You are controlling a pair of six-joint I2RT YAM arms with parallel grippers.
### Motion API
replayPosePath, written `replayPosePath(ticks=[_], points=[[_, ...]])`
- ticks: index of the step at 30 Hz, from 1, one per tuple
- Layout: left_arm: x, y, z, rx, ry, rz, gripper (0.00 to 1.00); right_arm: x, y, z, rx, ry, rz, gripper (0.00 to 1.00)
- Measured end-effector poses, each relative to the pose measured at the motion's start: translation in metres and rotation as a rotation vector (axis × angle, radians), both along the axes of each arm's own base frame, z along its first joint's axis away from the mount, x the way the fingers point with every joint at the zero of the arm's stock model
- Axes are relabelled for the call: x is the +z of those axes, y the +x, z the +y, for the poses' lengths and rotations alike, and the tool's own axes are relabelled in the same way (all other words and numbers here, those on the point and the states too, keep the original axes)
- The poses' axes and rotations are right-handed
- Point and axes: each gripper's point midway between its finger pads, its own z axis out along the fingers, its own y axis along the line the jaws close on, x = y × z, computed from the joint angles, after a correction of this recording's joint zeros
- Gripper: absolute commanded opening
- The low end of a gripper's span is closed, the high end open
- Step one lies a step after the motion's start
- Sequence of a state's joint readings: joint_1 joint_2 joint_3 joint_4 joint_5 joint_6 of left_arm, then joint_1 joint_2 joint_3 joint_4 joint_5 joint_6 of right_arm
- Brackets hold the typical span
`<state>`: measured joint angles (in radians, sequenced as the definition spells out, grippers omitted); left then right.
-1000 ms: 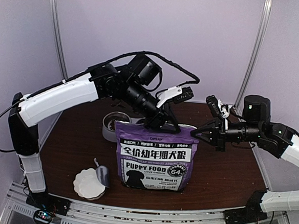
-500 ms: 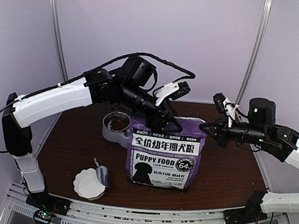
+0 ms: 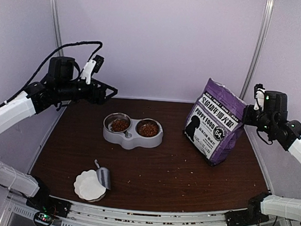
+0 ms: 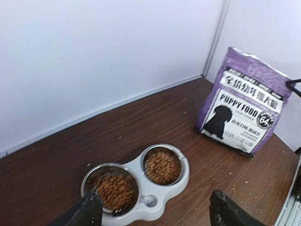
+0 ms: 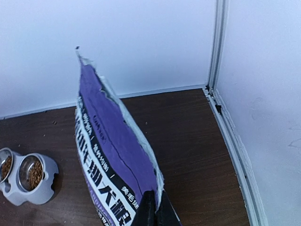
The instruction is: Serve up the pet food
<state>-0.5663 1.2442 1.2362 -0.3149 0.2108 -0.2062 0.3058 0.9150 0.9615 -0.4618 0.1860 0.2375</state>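
Across the lower two-thirds of the overhead view spreads the dark brown wooden table (image 3: 162,170). At its right side the purple-and-white printed bag (image 3: 214,125) stands tilted, its base seemingly on the wood and its top leaning toward the upper right. The right gripper (image 3: 247,113) is clamped tight on the bag's thin upper edge, as its wrist view shows. At upper left the left gripper (image 3: 108,93) hovers with its jaws spread wide, holding nothing. Centre frame sits the grey plastic double feeder (image 3: 131,140). The pet food (image 3: 148,129), reddish-brown kibble, lies in both of its steel bowls. Lower left are a white scalloped dish (image 3: 87,186) and a shiny metal scoop (image 3: 104,178) at its edge. Serving looks done. The risk is the bag: released while it leans, it may topple and spill through its torn top.
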Motion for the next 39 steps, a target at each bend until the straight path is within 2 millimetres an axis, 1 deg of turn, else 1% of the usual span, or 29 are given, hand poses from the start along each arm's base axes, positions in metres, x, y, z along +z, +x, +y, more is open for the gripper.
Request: replayPosePath(ticks=[2, 3, 4, 6, 7, 8, 9, 11, 14, 16, 18, 21, 25, 27, 29, 31, 33, 34, 36, 39], points=[[-0.017, 0.006, 0.037, 0.111, 0.0, 0.027, 0.87, 0.003, 0.005, -0.011, -0.056, 0.015, -0.016, 0.0], [-0.024, 0.007, 0.051, 0.155, 0.001, 0.038, 0.87, 0.004, 0.007, -0.016, -0.082, 0.022, -0.026, 0.03], [-0.032, 0.007, 0.068, 0.209, 0.001, 0.049, 0.88, 0.005, 0.01, -0.019, -0.102, 0.027, -0.034, 0.13], [-0.042, 0.006, 0.098, 0.301, -0.004, 0.061, 0.9, 0.006, 0.013, -0.023, -0.126, 0.038, -0.049, 0.37], [-0.045, 0.005, 0.11, 0.341, -0.01, 0.062, 0.9, 0.006, 0.014, -0.024, -0.131, 0.041, -0.054, 0.51], [-0.049, 0.004, 0.125, 0.389, -0.017, 0.065, 0.91, 0.006, 0.015, -0.024, -0.13, 0.039, -0.061, 0.61], [-0.053, 0.003, 0.141, 0.44, -0.023, 0.063, 0.92, 0.004, 0.016, -0.023, -0.125, 0.043, -0.064, 0.68], [-0.064, 0.001, 0.167, 0.53, -0.027, 0.075, 0.92, 0.0, 0.017, -0.02, -0.111, 0.048, -0.062, 0.79], [-0.084, 0.0, 0.19, 0.615, -0.022, 0.112, 0.92, -0.006, 0.017, -0.017, -0.085, 0.042, -0.055, 0.9], [-0.1, 0.0, 0.202, 0.66, -0.014, 0.144, 0.92, -0.007, 0.016, -0.016, -0.077, 0.04, -0.055, 0.94], [-0.105, 0.001, 0.207, 0.677, -0.011, 0.155, 0.93, -0.002, 0.013, -0.017, -0.074, 0.039, -0.069, 0.97], [-0.115, 0.002, 0.223, 0.734, -0.01, 0.165, 0.93, 0.012, 0.005, -0.019, -0.074, 0.046, -0.114, 1.0], [-0.125, 0.002, 0.248, 0.843, -0.007, 0.147, 0.93, 0.037, -0.013, -0.028, -0.095, 0.069, -0.215, 1.0], [-0.135, -0.003, 0.263, 0.917, 0.009, 0.129, 0.93, 0.041, -0.023, -0.033, -0.111, 0.081, -0.273, 1.0], [-0.147, -0.01, 0.276, 0.978, 0.035, 0.113, 0.93, 0.035, -0.031, -0.037, -0.122, 0.083, -0.311, 1.0], [-0.159, -0.016, 0.286, 1.024, 0.068, 0.087, 0.93, 0.022, -0.036, -0.041, -0.131, 0.074, -0.337, 1.0], [-0.169, -0.023, 0.293, 1.056, 0.103, 0.049, 0.96, 0.002, -0.038, -0.044, -0.141, 0.055, -0.345, 1.0], [-0.173, -0.025, 0.296, 1.066, 0.118, 0.023, 0.97, -0.011, -0.039, -0.046, -0.148, 0.044, -0.352, 1.0], [-0.184, -0.032, 0.303, 1.089, 0.152, -0.026, 0.98, -0.035, -0.04, -0.049, -0.16, 0.019, -0.355, 1.0], [-0.202, -0.035, 0.308, 1.102, 0.204, -0.052, 0.98, -0.063, -0.04, -0.052, -0.174, -0.015, -0.368, 1.0]])
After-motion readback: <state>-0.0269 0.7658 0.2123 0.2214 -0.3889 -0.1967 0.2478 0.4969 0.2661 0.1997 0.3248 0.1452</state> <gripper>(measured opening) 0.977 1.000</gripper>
